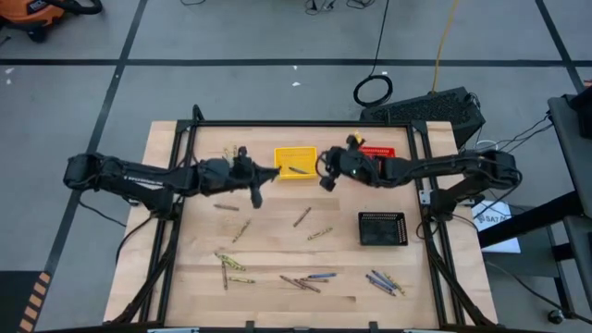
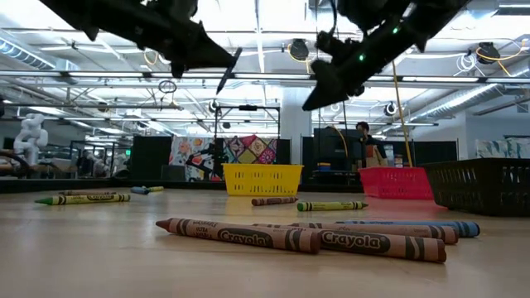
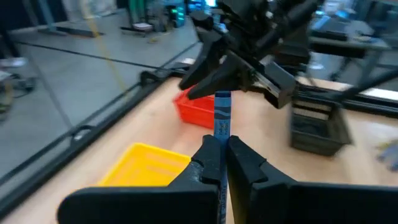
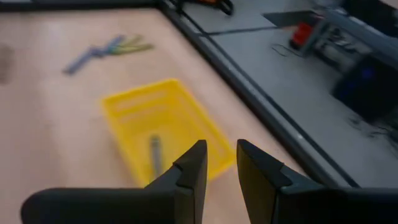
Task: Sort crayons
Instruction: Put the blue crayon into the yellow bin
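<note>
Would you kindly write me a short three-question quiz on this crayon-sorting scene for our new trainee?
1. True or false: the left gripper is shut on a blue wax crayon.
2. Multiple choice: a single crayon already lies in which small mesh basket? A. the red mesh basket B. the yellow mesh basket C. the black mesh basket
3. Fill in: the right gripper, its fingers apart with nothing between them, hovers near the ____ basket.

Key
1. True.
2. B.
3. Yellow; in the high view it sits just beside that basket, between it and the red one.
</note>
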Tool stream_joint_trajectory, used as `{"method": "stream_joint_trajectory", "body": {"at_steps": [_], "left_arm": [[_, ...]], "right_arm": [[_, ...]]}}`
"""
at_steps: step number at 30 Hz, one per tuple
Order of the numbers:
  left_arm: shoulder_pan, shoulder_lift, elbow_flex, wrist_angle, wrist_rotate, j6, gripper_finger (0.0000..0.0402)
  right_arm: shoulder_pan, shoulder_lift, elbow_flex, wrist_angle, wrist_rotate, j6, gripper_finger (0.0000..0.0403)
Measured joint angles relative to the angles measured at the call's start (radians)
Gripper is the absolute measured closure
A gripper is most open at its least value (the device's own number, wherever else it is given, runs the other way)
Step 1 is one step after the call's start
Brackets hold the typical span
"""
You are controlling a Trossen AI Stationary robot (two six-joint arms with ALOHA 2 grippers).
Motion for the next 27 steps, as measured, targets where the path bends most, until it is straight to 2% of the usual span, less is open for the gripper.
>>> {"method": "stream_joint_trajectory", "body": {"at_steps": [4,6,12,14,22,27], "left_arm": [[0.085,0.000,0.000,0.043,0.000,0.027,0.0400],[0.123,0.000,0.000,0.055,0.012,0.045,0.0400],[0.211,0.000,0.000,0.069,0.015,0.075,0.0400],[0.241,0.000,0.000,0.082,0.016,0.094,0.0400],[0.371,0.000,0.000,0.257,0.016,0.206,0.0400],[0.451,0.000,0.000,0.284,0.037,0.226,0.0400]], "right_arm": [[-0.092,0.000,0.000,0.001,-0.010,-0.010,0.0328],[-0.134,0.000,0.000,0.007,-0.053,-0.010,0.0328],[-0.216,0.000,0.000,0.088,-0.343,-0.055,0.0328],[-0.230,0.000,0.000,0.122,-0.391,-0.096,0.0328],[-0.293,0.000,0.000,0.209,-0.397,-0.225,0.0328],[-0.359,0.000,0.000,0.263,-0.399,-0.248,0.0328]]}}
